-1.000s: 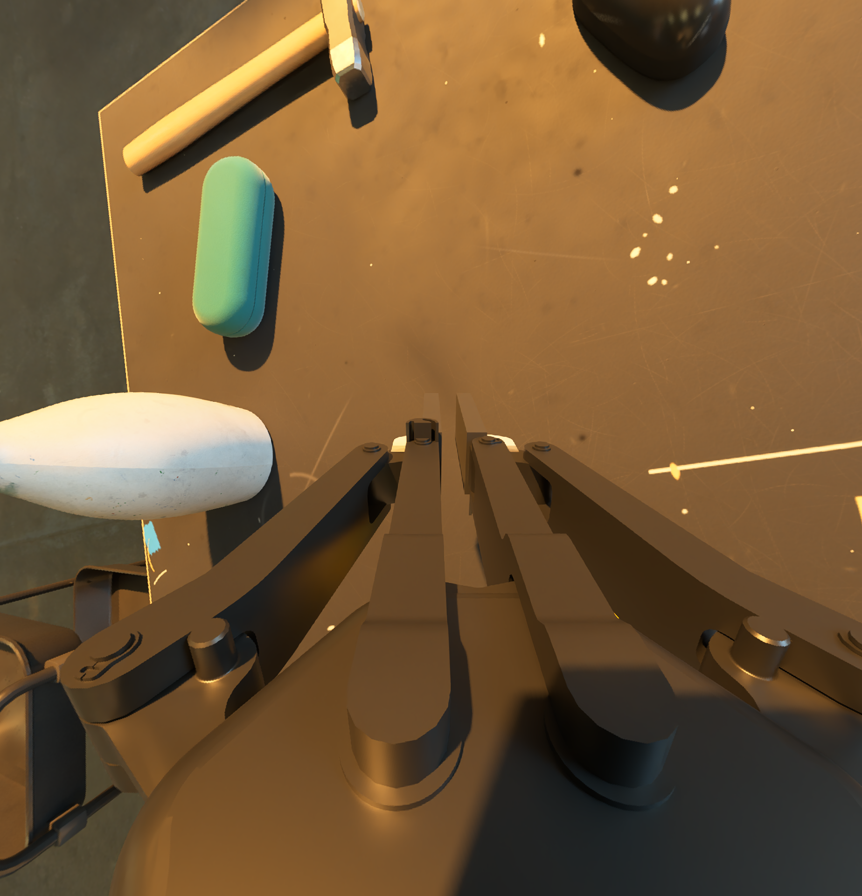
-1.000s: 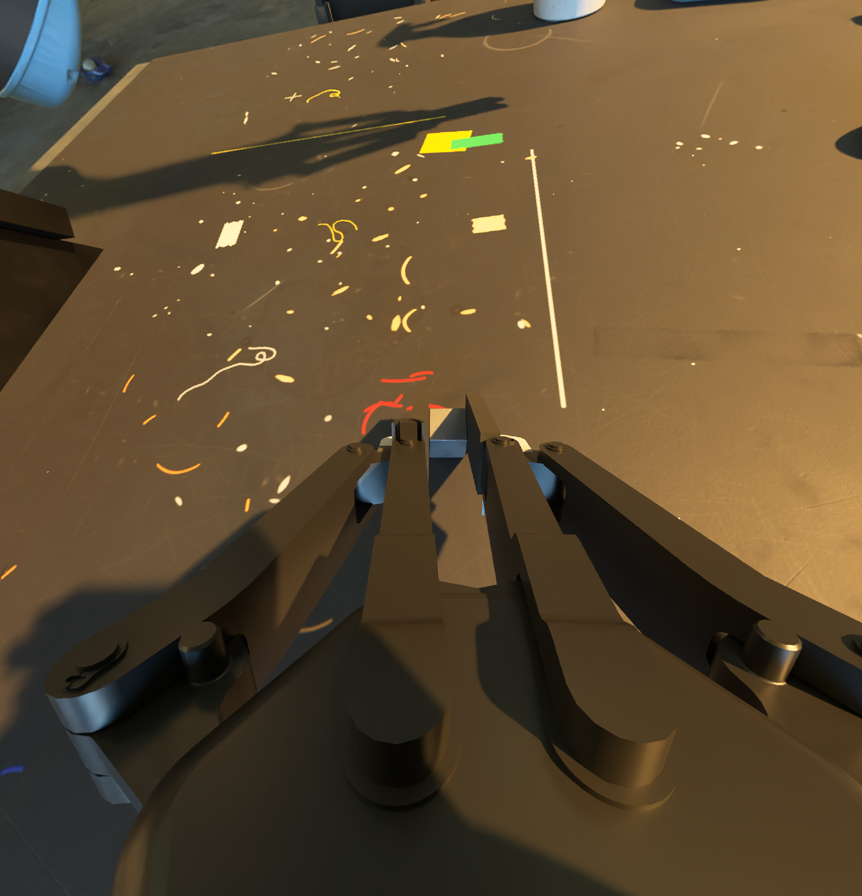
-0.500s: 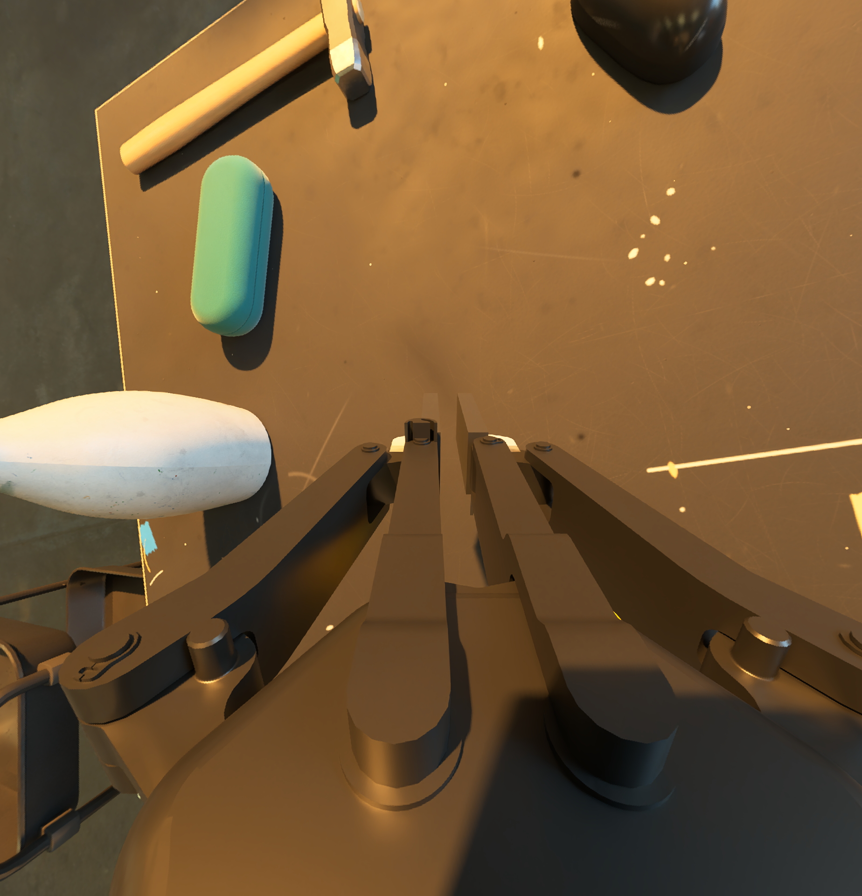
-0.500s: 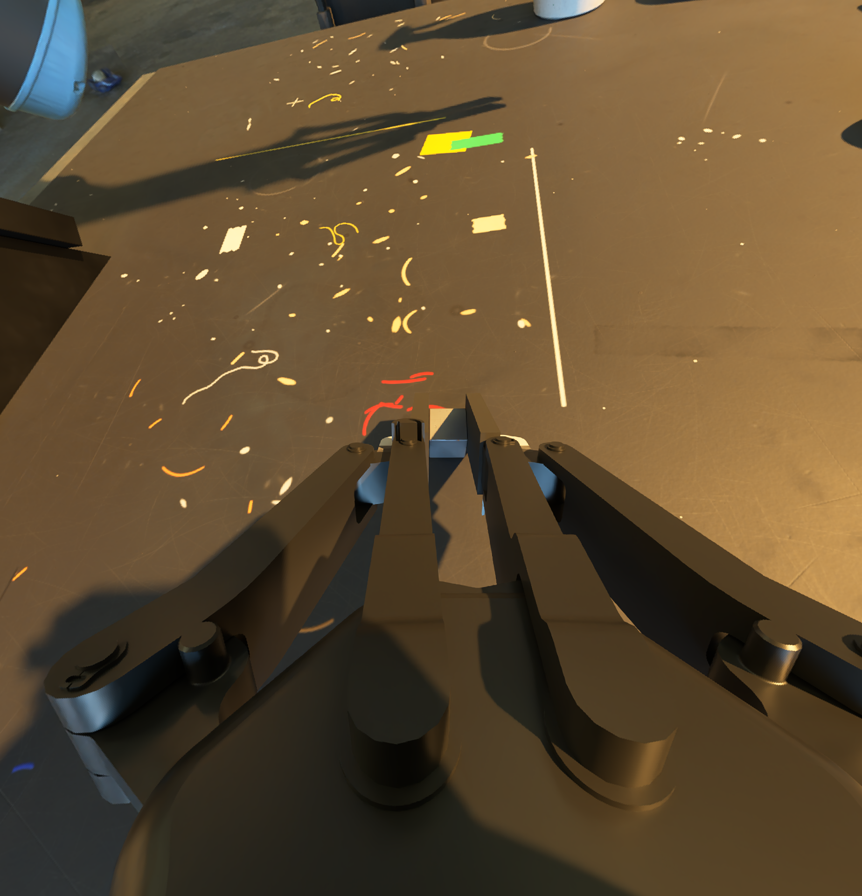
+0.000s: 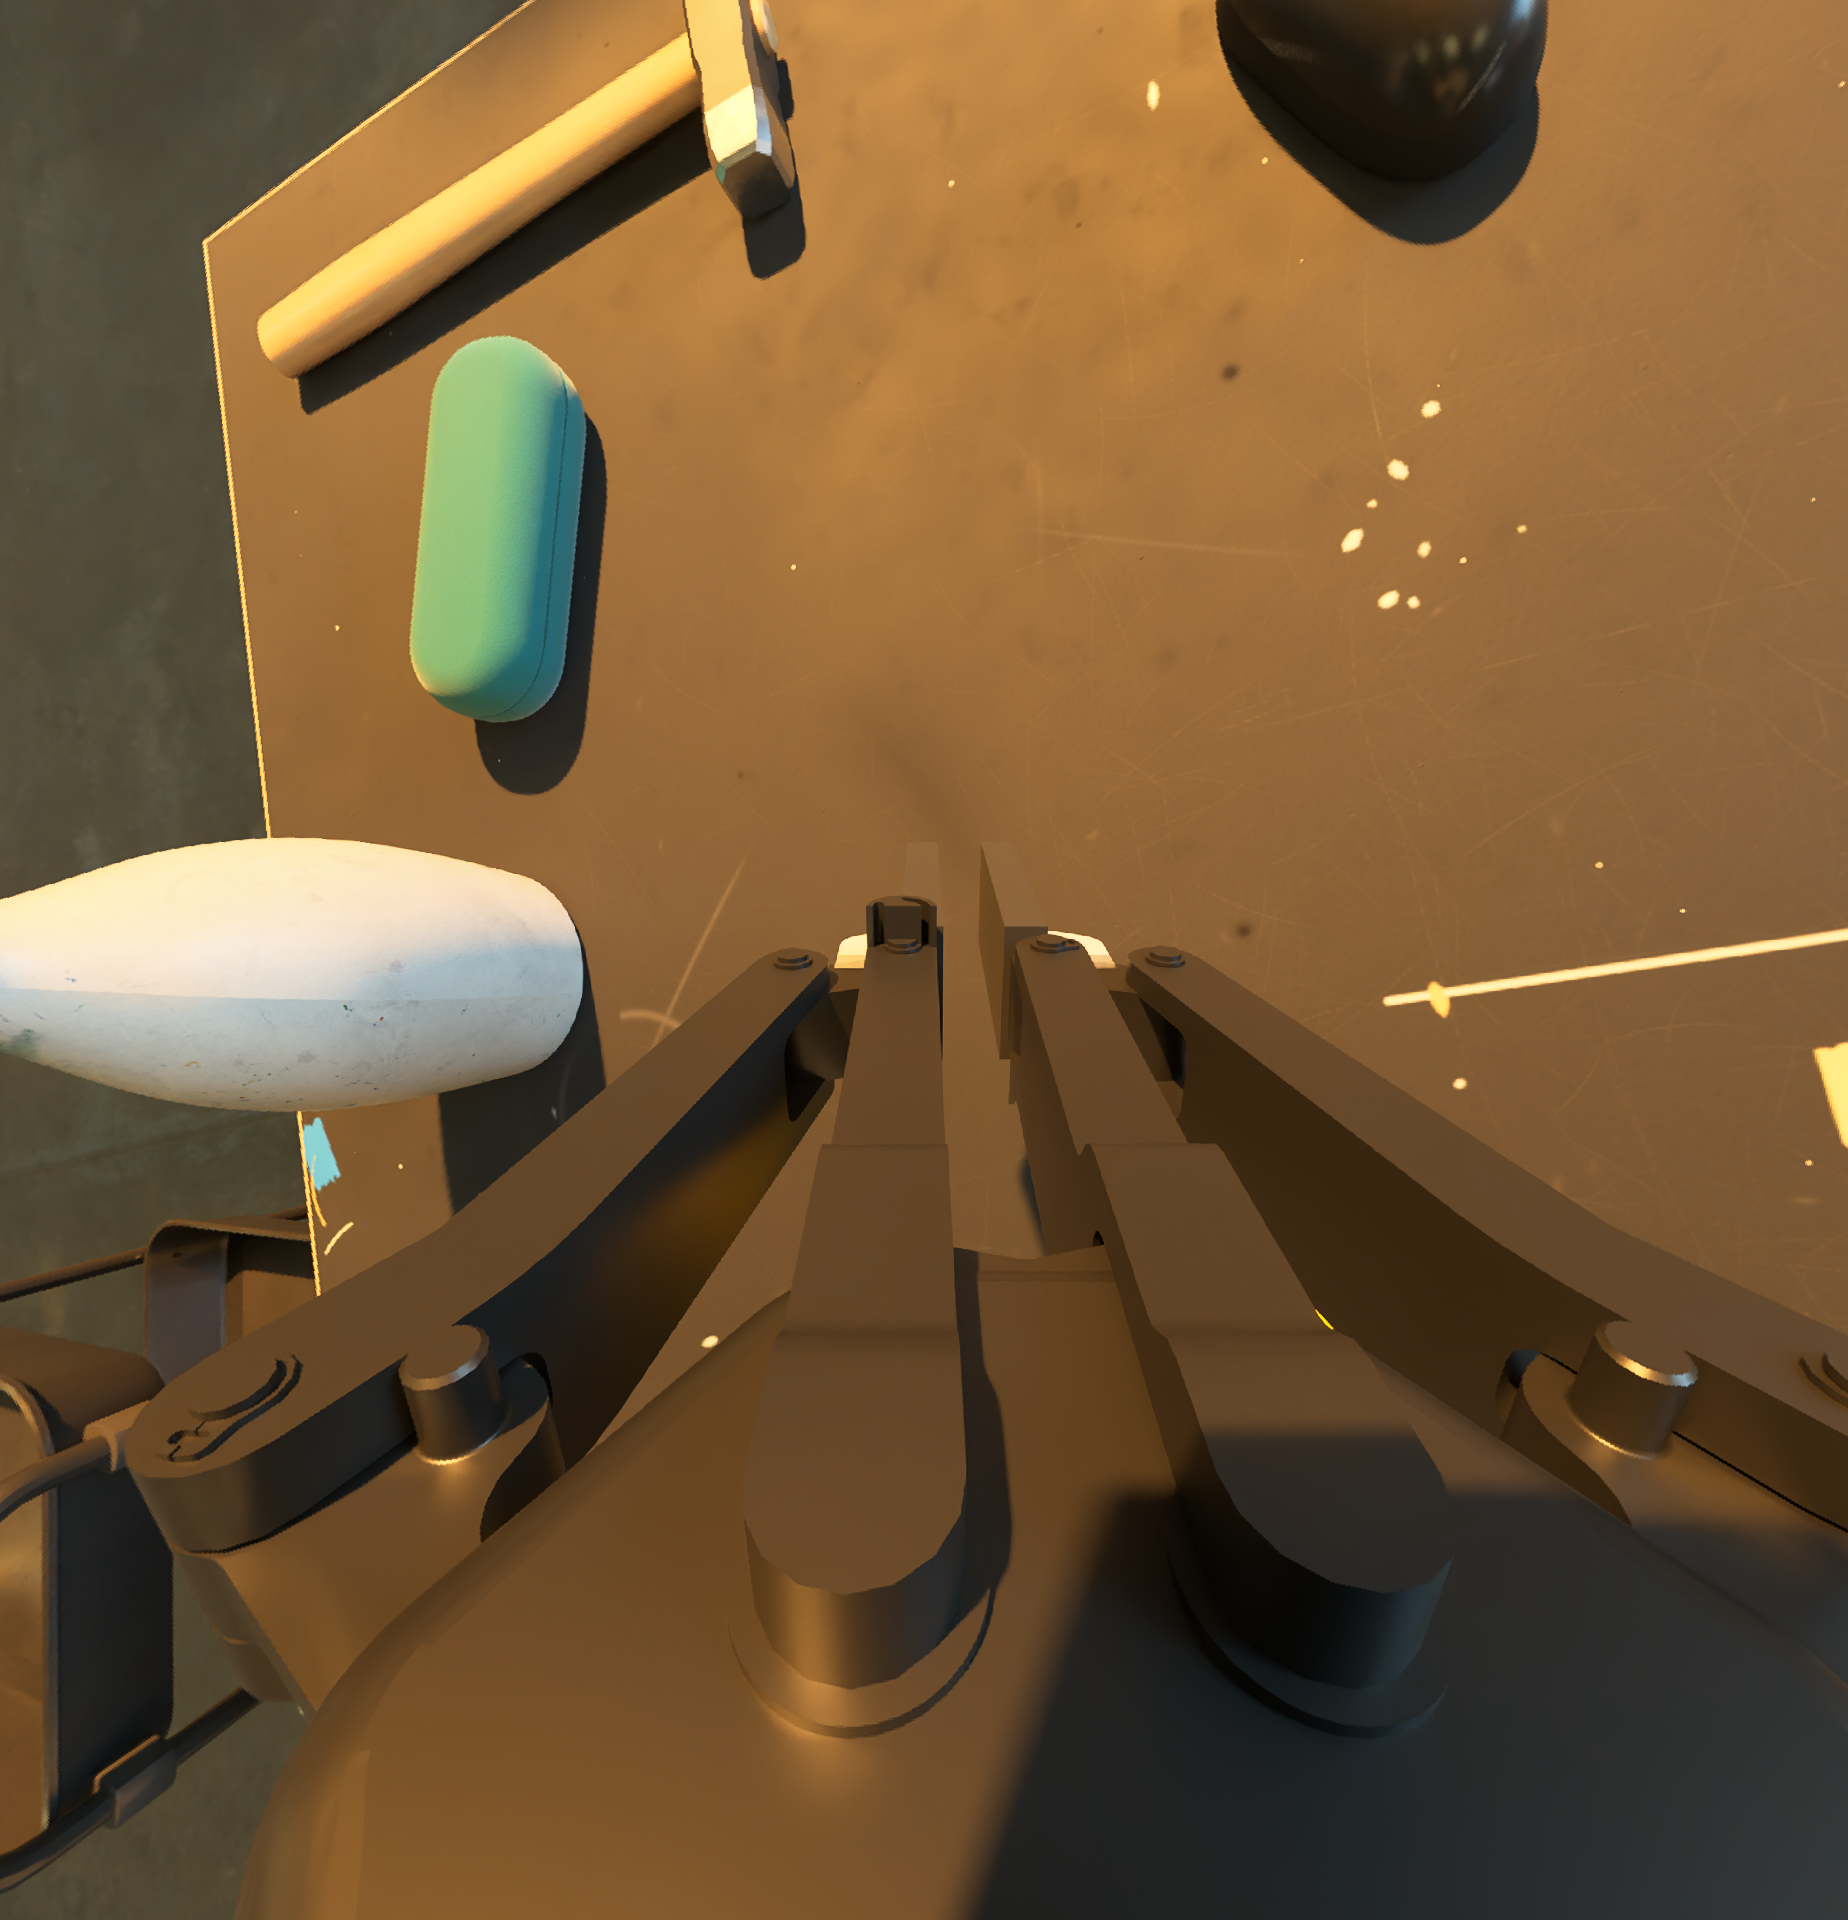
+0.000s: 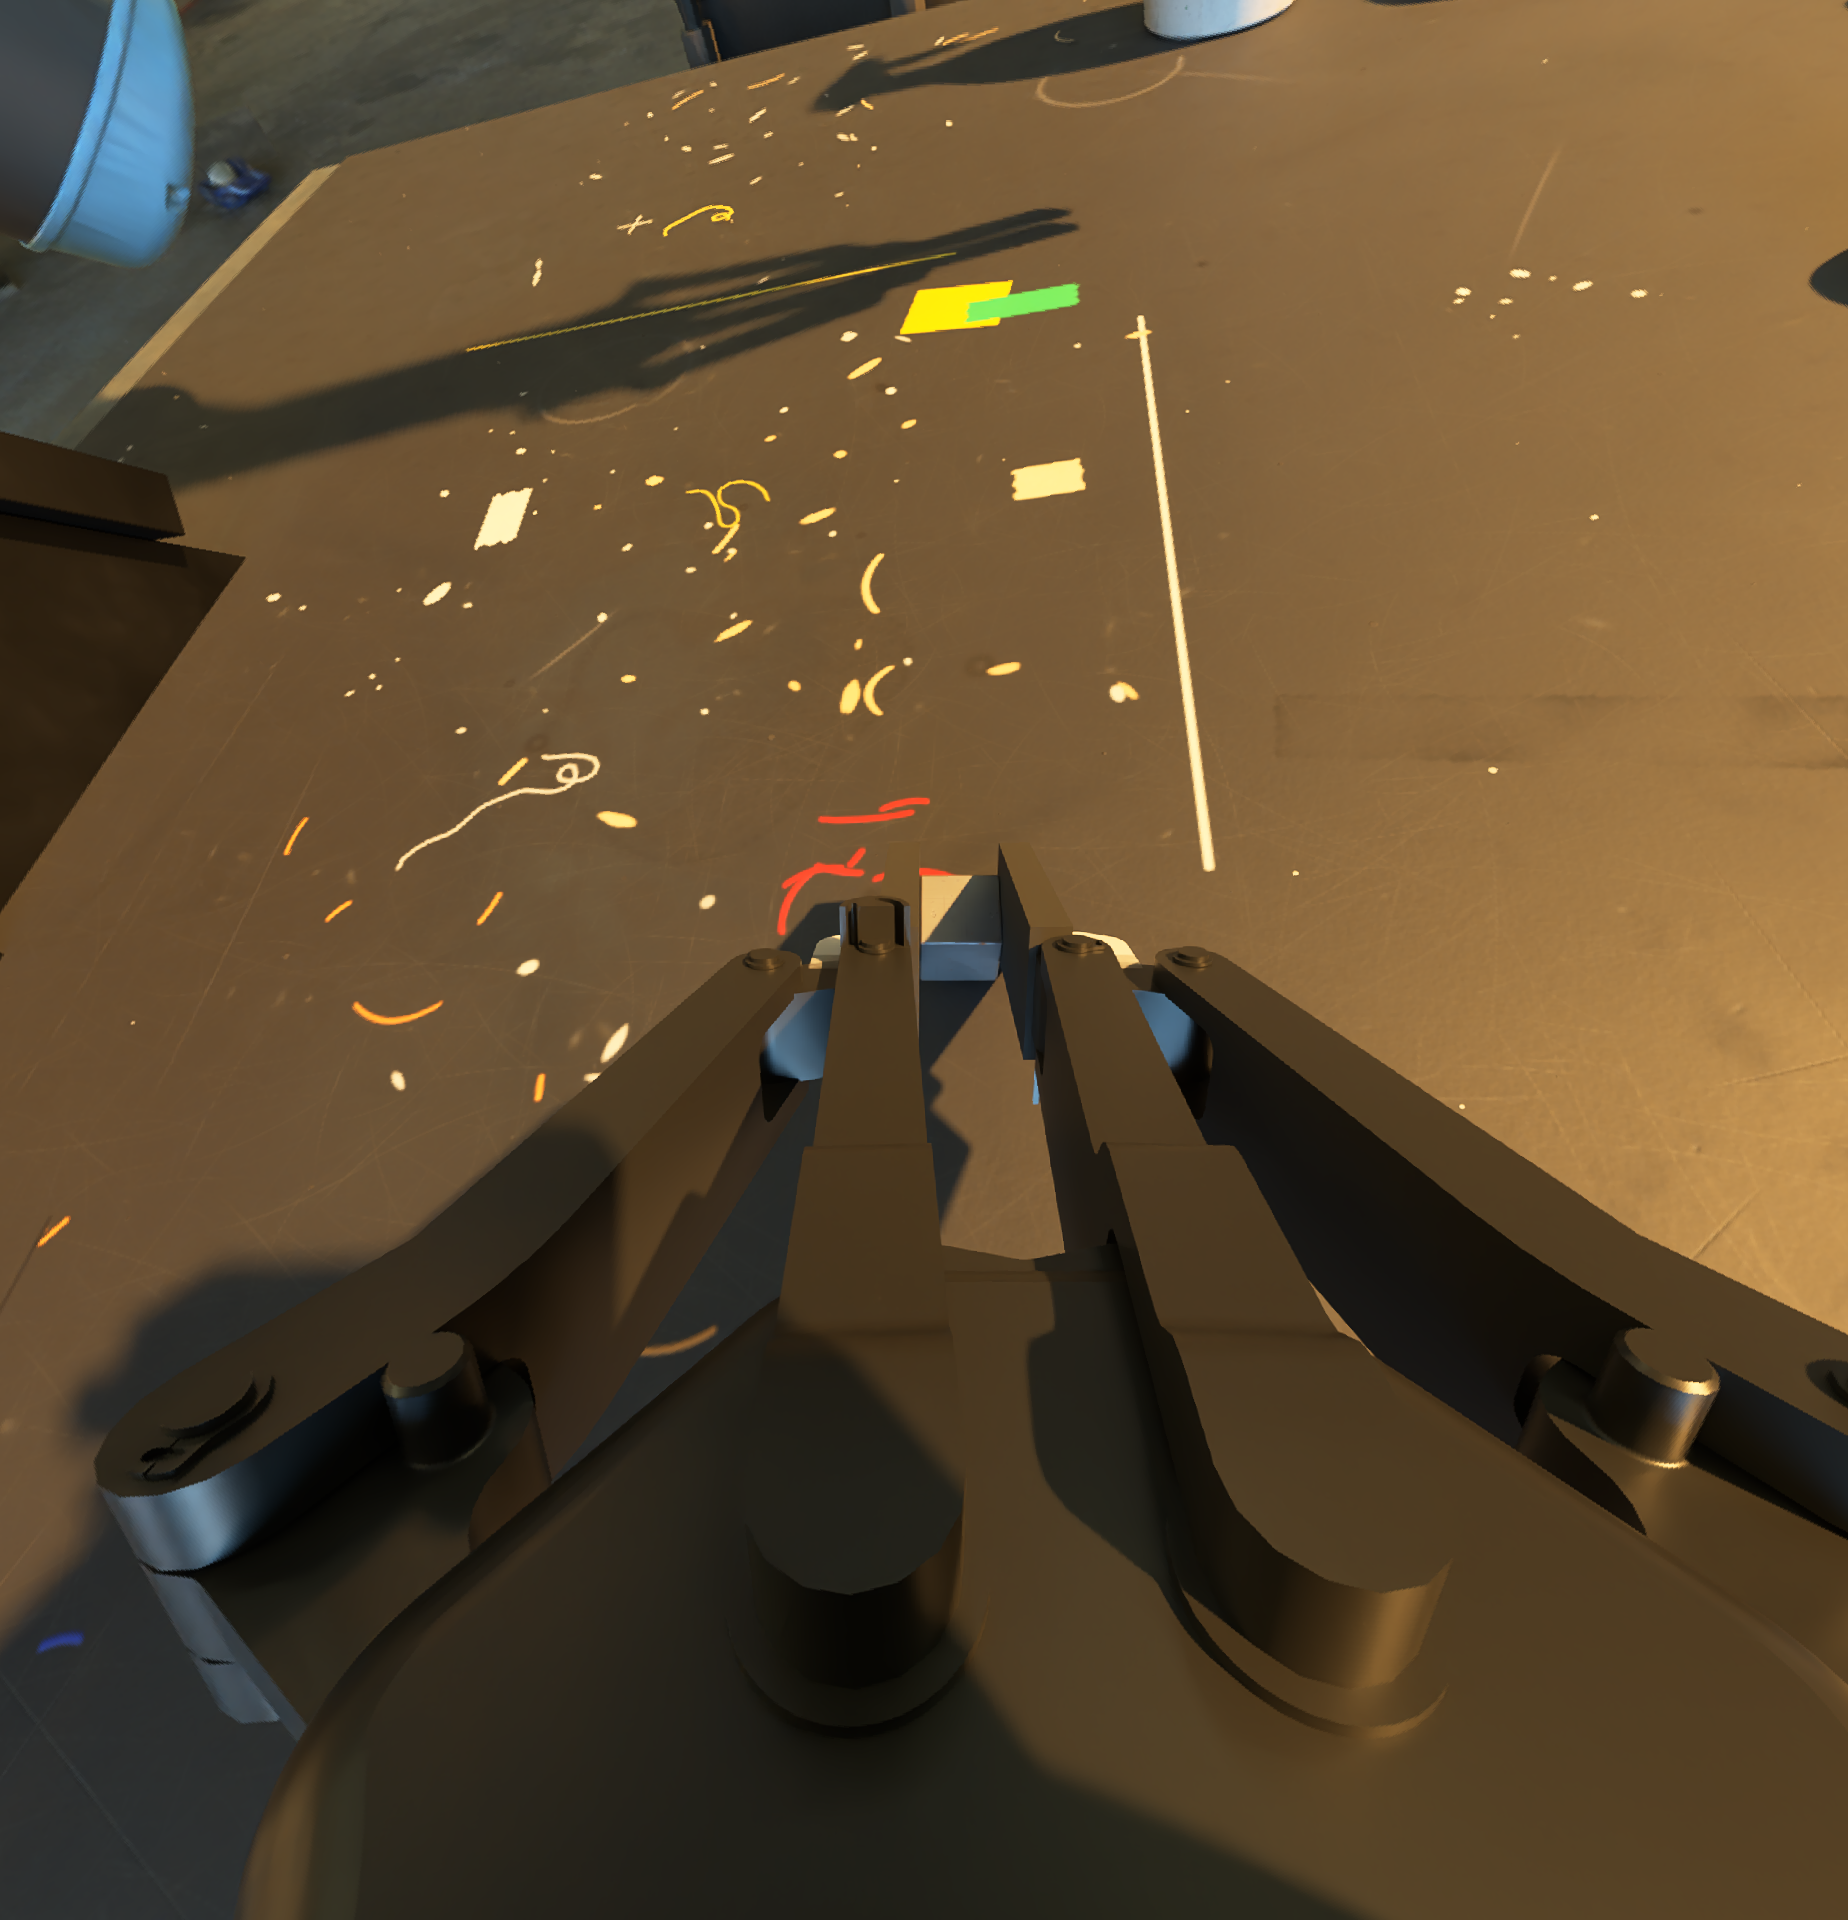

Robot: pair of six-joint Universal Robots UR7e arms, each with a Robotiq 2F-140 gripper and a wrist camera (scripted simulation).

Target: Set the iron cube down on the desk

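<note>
Clearly the right pincer (image 6: pixel 959 883) has the iron cube (image 6: pixel 959 923) pinched between its fingertips, the two fingers drawn in until only the cube's width parts them. The cube is small and grey, with flat faces and sharp corners, and it hangs above the desk (image 6: pixel 1471 935), over some red scribbles; whether its underside already touches the desk I cannot tell.

Being iron, it should be heavy for its size, fully stiff and in no danger of breaking. Smooth metal faces can be slippery, so the sound hold is the one it has: flat pads square on two opposite faces, near the middle. If tilted, it could slide out, and if dropped it would land hard, so a low release looks wise.

Meanwhile the left pincer (image 5: pixel 951 883) is closed almost completely, with only a thin slit between the fingers and nothing in it. It hovers over another part of the desk, near a white bowling pin (image 5: pixel 276 977), a green case (image 5: pixel 499 530), a hammer (image 5: pixel 525 177) and a black rounded thing (image 5: pixel 1387 83).
</note>
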